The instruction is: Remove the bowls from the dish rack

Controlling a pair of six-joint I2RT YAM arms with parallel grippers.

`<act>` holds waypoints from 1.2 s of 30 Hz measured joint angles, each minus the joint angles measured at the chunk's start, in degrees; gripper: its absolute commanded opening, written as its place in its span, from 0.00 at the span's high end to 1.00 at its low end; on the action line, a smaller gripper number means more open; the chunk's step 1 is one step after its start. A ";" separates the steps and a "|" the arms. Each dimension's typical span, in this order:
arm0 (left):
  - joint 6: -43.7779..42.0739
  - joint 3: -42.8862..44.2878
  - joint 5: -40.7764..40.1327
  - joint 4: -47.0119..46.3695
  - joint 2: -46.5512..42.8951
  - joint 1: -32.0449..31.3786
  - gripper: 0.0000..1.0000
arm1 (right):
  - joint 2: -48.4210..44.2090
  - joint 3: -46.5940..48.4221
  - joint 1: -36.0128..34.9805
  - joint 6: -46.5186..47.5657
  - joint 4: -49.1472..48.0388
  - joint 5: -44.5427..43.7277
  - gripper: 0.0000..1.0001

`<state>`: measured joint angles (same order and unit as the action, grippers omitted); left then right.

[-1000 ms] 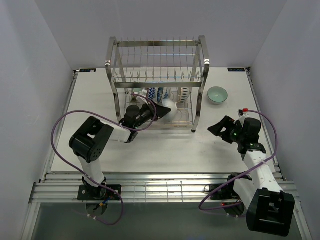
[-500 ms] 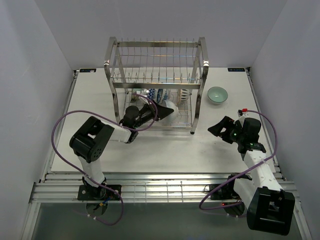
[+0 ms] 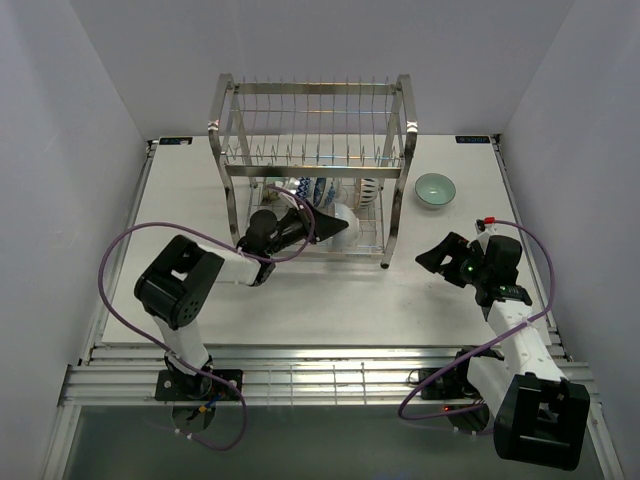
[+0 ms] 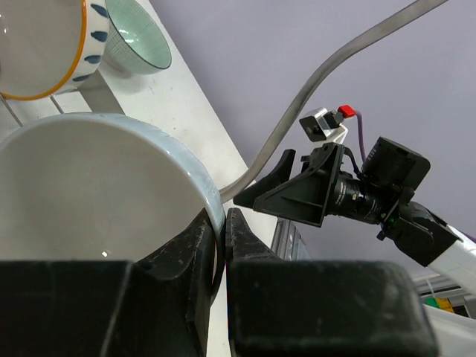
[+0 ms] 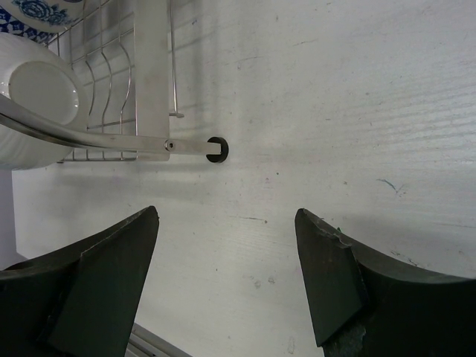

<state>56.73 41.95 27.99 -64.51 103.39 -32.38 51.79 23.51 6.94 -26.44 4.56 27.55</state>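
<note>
The dish rack (image 3: 315,100) of steel wire stands at the back middle of the table. On its lower tier a white bowl (image 3: 345,214) leans, and my left gripper (image 3: 333,228) reaches in from the left. In the left wrist view the left gripper (image 4: 221,217) is shut on the rim of this white bowl (image 4: 97,193), one finger inside and one outside. Patterned bowls (image 3: 318,187) stand behind it in the rack. A mint-green bowl (image 3: 435,189) sits on the table right of the rack. My right gripper (image 3: 425,260) hangs open over bare table, nothing between its fingers (image 5: 119,253).
The rack's front right foot (image 5: 217,149) and the white bowl's underside (image 5: 37,97) show ahead of the right gripper (image 5: 227,223). An orange-rimmed bowl (image 4: 37,44) and a green bowl (image 4: 137,33) lie beyond the held one. Purple cables loop beside both arms.
The left jaws have closed further onto the white bowl's rim, and the gripper and bowl have risen slightly inside the rack. The right arm has not moved.
</note>
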 measured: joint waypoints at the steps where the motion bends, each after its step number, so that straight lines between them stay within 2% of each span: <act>1: -0.15 -0.07 0.15 1.14 -0.61 0.00 1.00 | 0.00 0.00 0.00 0.00 0.00 0.00 0.20; 14: -2.51 -9.94 1.53 6.78 -15.69 -2.05 1.00 | -0.70 0.48 -0.04 0.20 0.09 -0.26 0.20; 19: -3.30 -13.22 4.87 12.52 -22.62 -2.32 1.00 | -2.60 1.16 -0.22 0.48 1.62 -0.59 0.21; 23: -10.12 -12.07 7.08 27.41 -31.67 -3.69 1.00 | -3.93 2.03 -0.24 0.48 2.49 -0.42 0.23; 26: -18.01 -7.30 7.32 41.42 -36.39 -6.12 1.00 | -5.49 2.10 -0.55 0.04 2.86 0.04 0.24; 30: -28.72 1.07 4.50 58.40 -37.35 -10.45 1.00 | -7.06 2.21 -2.82 -0.07 3.61 0.59 0.23; 36: -40.13 3.87 -2.95 74.27 -37.31 -17.99 1.00 | -7.06 5.95 -11.98 0.44 7.74 1.16 0.20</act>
<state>16.60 45.82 25.04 9.76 66.08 -50.37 44.73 29.45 -5.04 -26.00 12.29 28.71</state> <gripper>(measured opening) 0.196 0.785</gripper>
